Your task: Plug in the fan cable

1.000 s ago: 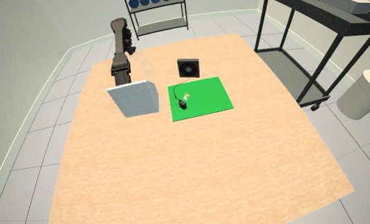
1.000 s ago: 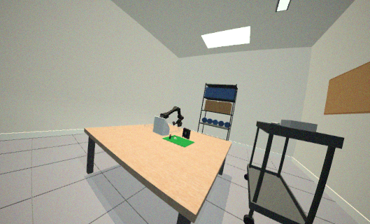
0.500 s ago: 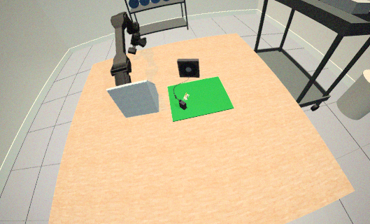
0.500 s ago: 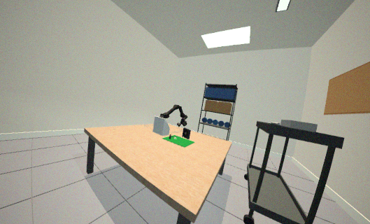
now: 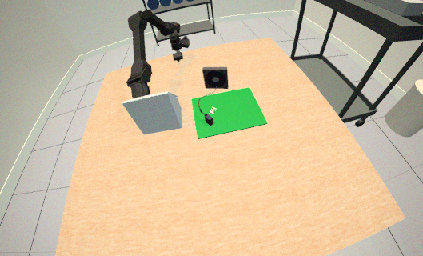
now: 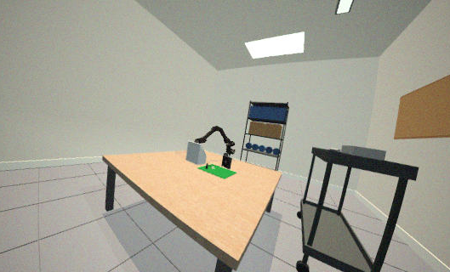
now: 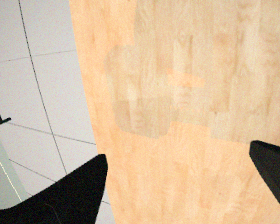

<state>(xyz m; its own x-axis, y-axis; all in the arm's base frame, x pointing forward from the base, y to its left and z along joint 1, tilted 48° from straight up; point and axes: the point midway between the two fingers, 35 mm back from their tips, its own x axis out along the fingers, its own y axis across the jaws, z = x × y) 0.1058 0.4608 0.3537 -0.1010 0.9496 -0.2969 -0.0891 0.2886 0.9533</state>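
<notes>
The green board (image 5: 240, 112) (image 6: 225, 172) lies flat on the table. The black fan (image 5: 215, 78) (image 6: 226, 161) stands behind it. The thin cable (image 5: 200, 103) runs from the fan over the board's left part to the black plug (image 5: 209, 119) (image 6: 207, 166), which is on the board's front left. A small white part with reddish marks (image 5: 213, 110) (image 6: 213, 167) is just behind the plug; whether it is the fan header is too small to tell. My gripper (image 5: 177, 60) (image 7: 179, 154) is open and empty, above the table's back, behind and left of the fan, away from plug and board.
A grey-blue block with a slanted side (image 5: 153, 114) (image 6: 194, 153) stands left of the board, in front of the arm's base. The wooden table (image 5: 224, 180) (image 6: 174, 183) carries everything. A dark cart (image 5: 392, 32) (image 6: 366, 163) stands to the right, and a shelf rack is behind.
</notes>
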